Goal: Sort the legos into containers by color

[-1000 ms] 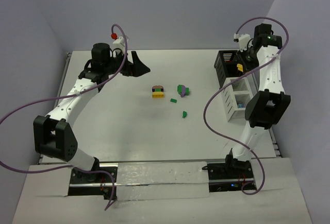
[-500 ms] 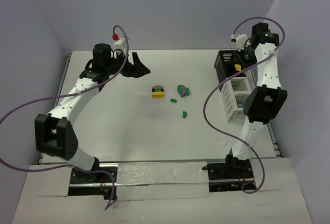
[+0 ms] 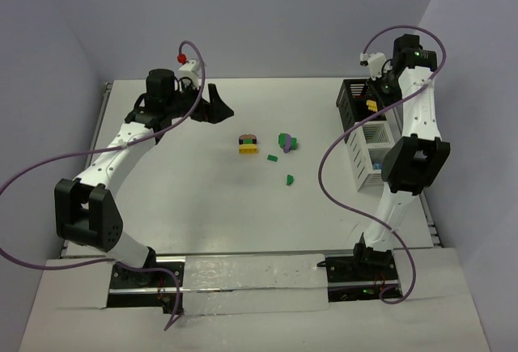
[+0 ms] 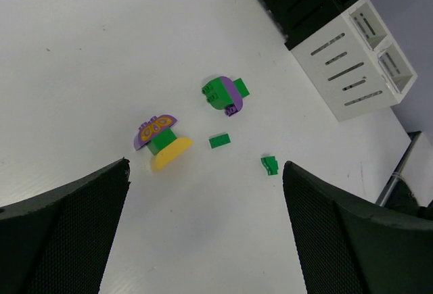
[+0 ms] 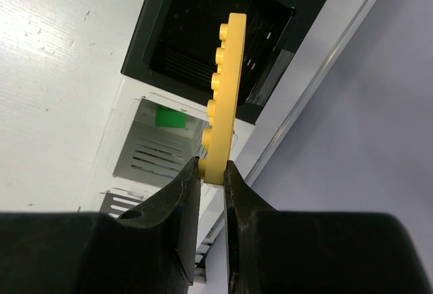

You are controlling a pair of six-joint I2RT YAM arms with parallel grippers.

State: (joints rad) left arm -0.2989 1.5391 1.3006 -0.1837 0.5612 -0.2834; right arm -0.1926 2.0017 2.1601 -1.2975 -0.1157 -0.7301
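Observation:
My right gripper (image 5: 211, 169) is shut on the lower end of a yellow studded lego plate (image 5: 222, 98), which hangs over the black end compartment (image 5: 177, 56) of the containers (image 3: 366, 176). From above, the plate (image 3: 371, 105) shows at that black section. A green piece (image 5: 170, 117) lies in the neighbouring white compartment. Mid-table lie a purple, green and yellow stack (image 3: 248, 143), a green and purple cluster (image 3: 286, 141) and two small green legos (image 3: 273, 158) (image 3: 289, 180). My left gripper (image 3: 218, 105) stands open, well to the left of them, with nothing between its fingers (image 4: 81, 226).
The rack (image 4: 352, 64) stands along the table's right edge, its black section at the far end. A wall rises close behind and to the right of it. Purple cables (image 3: 340, 166) loop off both arms.
The right arm has shifted slightly, carrying the yellow plate a little to the left over the black compartment. The left arm has moved very slightly, and the loose legos have not moved.

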